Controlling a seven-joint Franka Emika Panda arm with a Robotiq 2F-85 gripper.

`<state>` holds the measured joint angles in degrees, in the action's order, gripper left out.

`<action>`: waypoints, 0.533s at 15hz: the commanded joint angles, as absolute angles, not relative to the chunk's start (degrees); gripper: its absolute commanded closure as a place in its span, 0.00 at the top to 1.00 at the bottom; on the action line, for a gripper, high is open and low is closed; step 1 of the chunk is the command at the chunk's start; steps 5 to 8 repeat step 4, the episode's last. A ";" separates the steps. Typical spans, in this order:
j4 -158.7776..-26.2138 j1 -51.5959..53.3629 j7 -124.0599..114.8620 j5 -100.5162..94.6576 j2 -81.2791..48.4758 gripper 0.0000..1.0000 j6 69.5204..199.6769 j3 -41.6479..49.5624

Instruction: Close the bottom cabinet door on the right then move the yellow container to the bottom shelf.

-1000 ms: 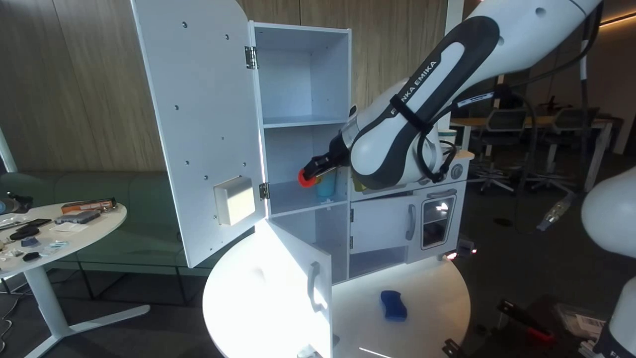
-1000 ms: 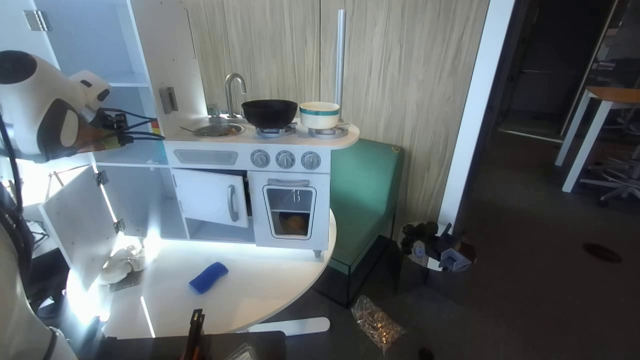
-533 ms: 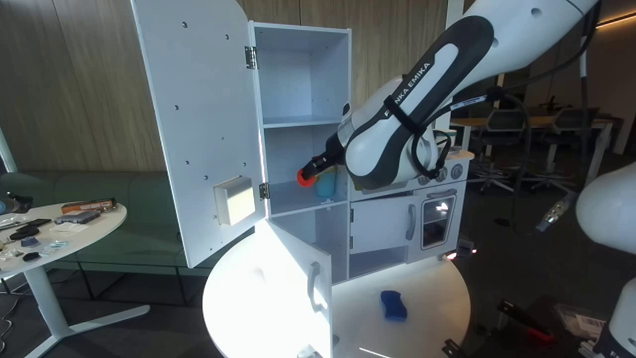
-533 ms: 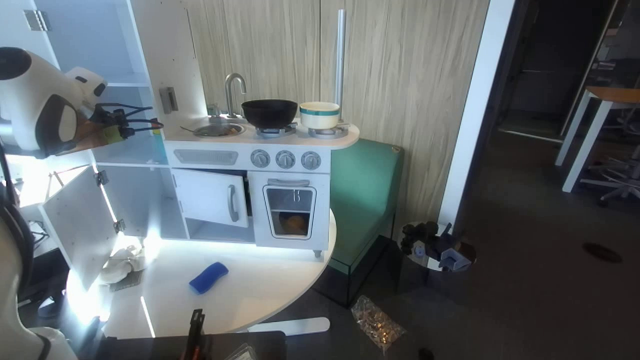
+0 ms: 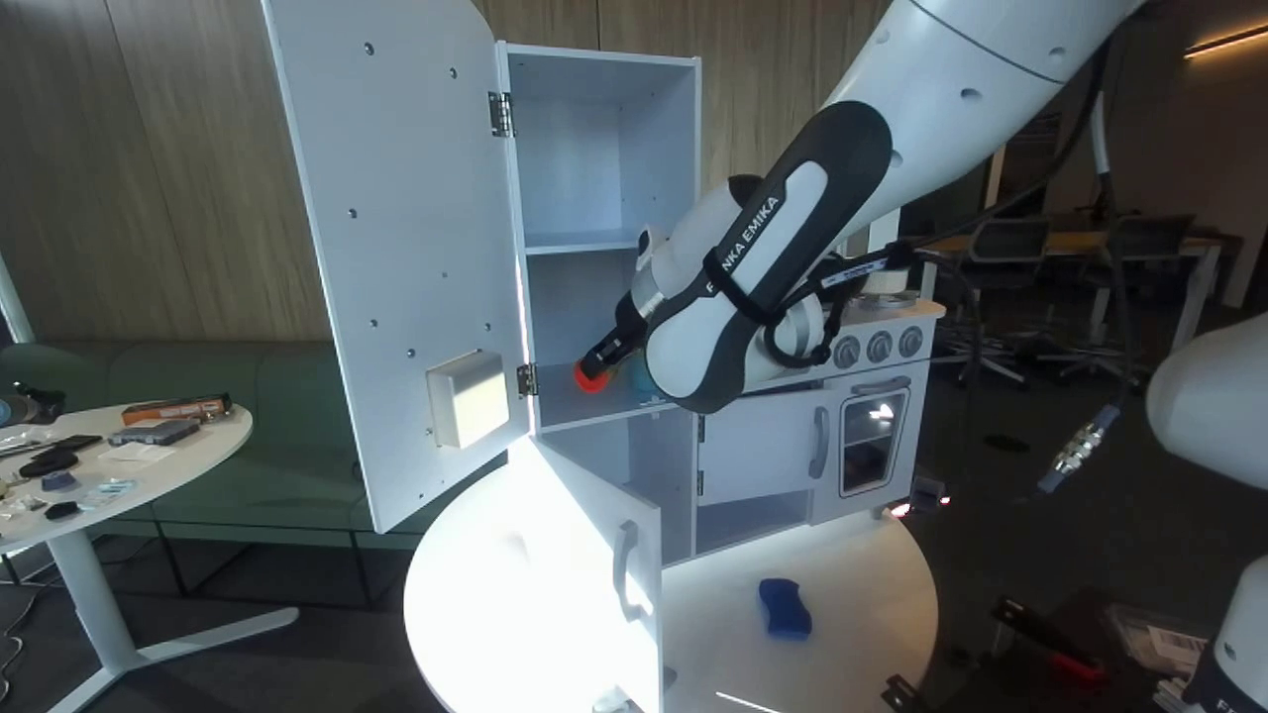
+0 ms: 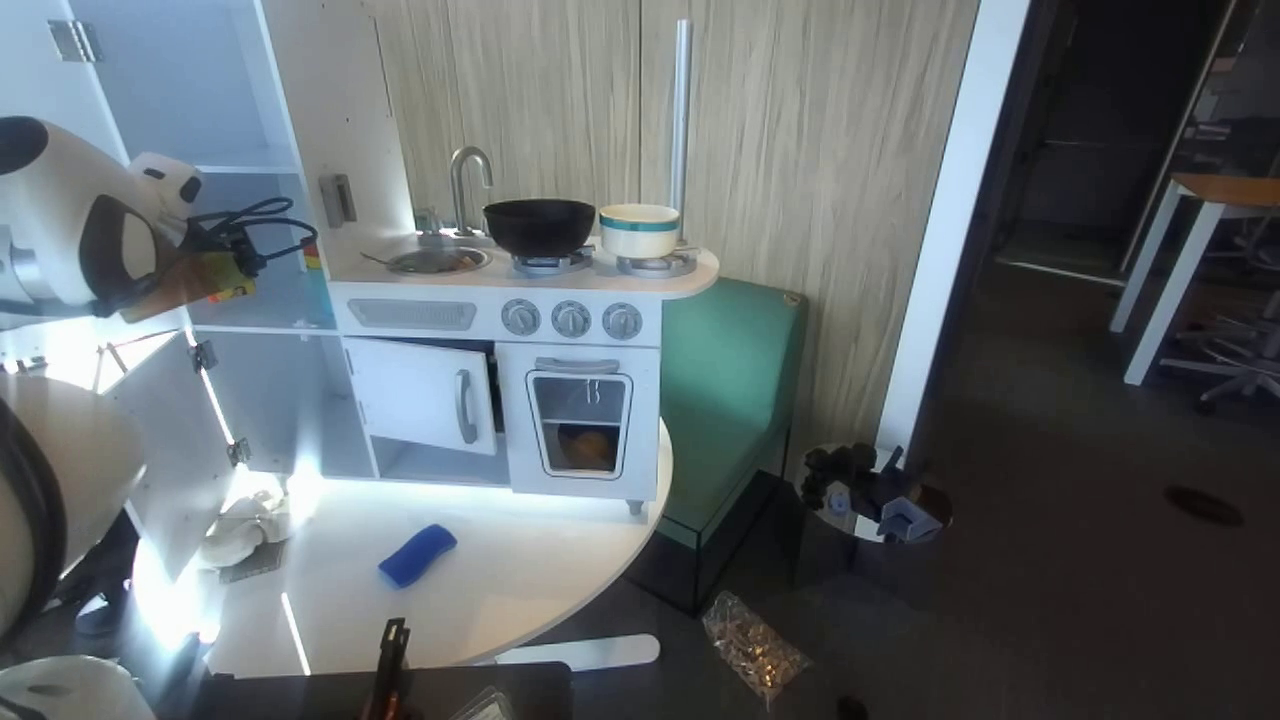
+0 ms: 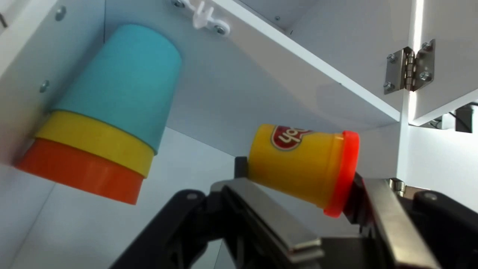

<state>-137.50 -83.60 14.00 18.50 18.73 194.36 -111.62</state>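
My gripper (image 7: 297, 181) is shut on the yellow container (image 7: 291, 164), a squat tub with a red lid, lying sideways between the fingers. In an exterior view its red lid (image 5: 591, 377) shows at the gripper tip, inside the tall white cupboard, low over the bottom shelf (image 5: 565, 401). I cannot tell if it touches the board. The shelf surface also shows in the wrist view (image 7: 224, 89), which looks upside down. The bottom right cabinet door (image 5: 763, 446) stands slightly ajar, with a dark gap at its handle side in an exterior view (image 6: 420, 395).
A blue, yellow and orange stack (image 7: 123, 86) stands on the same shelf near the side wall. The tall upper door (image 5: 396, 248) and lower left door (image 5: 604, 564) stand wide open. A higher board (image 5: 584, 243) is above. A blue sponge (image 5: 786, 608) lies on the round table.
In an exterior view my arm and gripper have moved left and slightly down with the yellow container, bringing it closer to the shelf board. The doors have not moved.
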 commanded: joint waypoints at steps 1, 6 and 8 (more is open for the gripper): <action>-127.70 -97.94 8.78 17.17 30.16 0.32 193.98 -124.18; -118.58 -106.42 6.71 18.27 39.24 0.32 194.78 -130.33; -118.58 -106.42 6.71 18.27 39.24 0.32 194.78 -130.33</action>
